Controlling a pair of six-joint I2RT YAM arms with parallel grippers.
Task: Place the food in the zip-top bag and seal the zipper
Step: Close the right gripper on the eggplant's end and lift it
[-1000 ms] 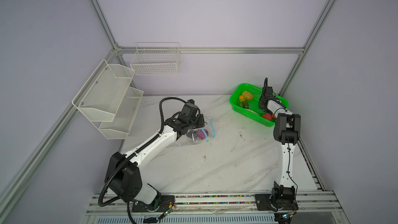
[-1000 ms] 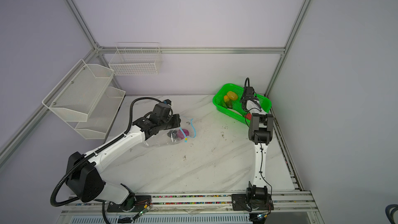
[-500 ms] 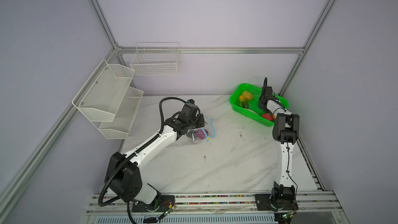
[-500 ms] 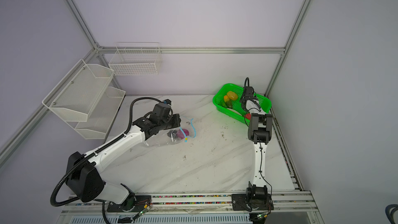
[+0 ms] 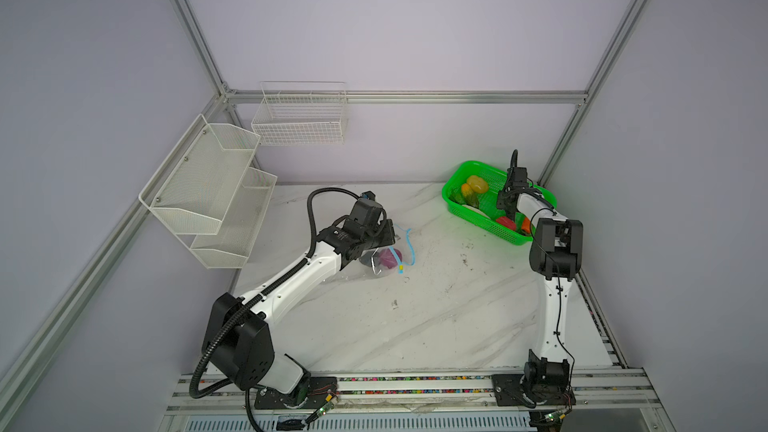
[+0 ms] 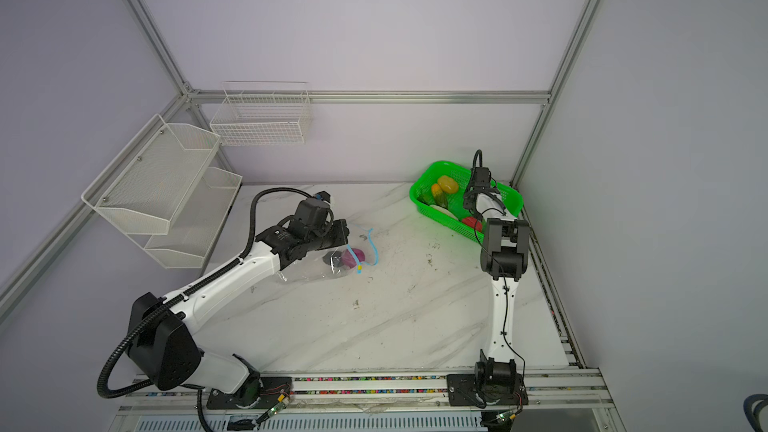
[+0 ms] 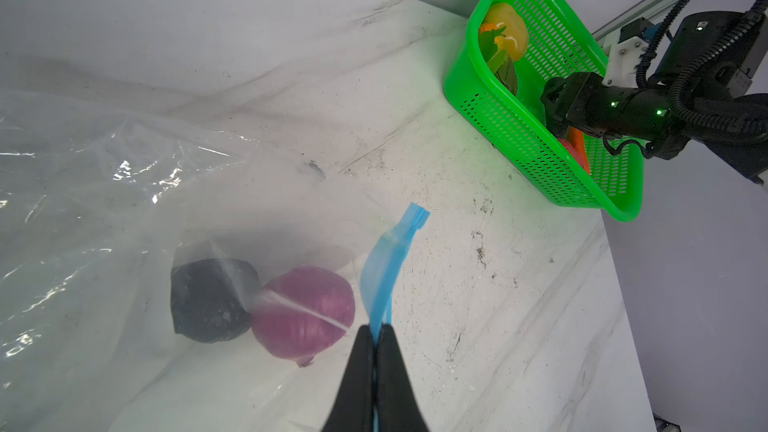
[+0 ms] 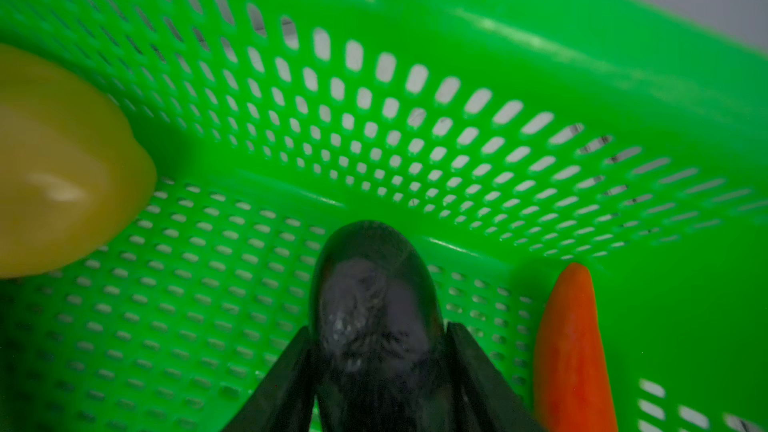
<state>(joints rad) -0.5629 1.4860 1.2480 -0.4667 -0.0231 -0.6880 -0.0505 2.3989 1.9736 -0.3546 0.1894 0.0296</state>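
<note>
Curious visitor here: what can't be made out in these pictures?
- Right hand: fingertips hidden in both top views.
- Dark piece it grips: blurred, cut off by the right wrist view's bottom edge.
- Left hand on the zipper: grip too small in both top views.

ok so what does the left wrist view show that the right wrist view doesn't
Only the left wrist view: the bag on the table, a black piece and a purple piece inside it, and the left end effector shut on the blue zipper.
Only the right wrist view: a glossy dark piece between the right end effector fingers, which sit against both its sides.
Both: the green basket, yellow piece and carrot.
</note>
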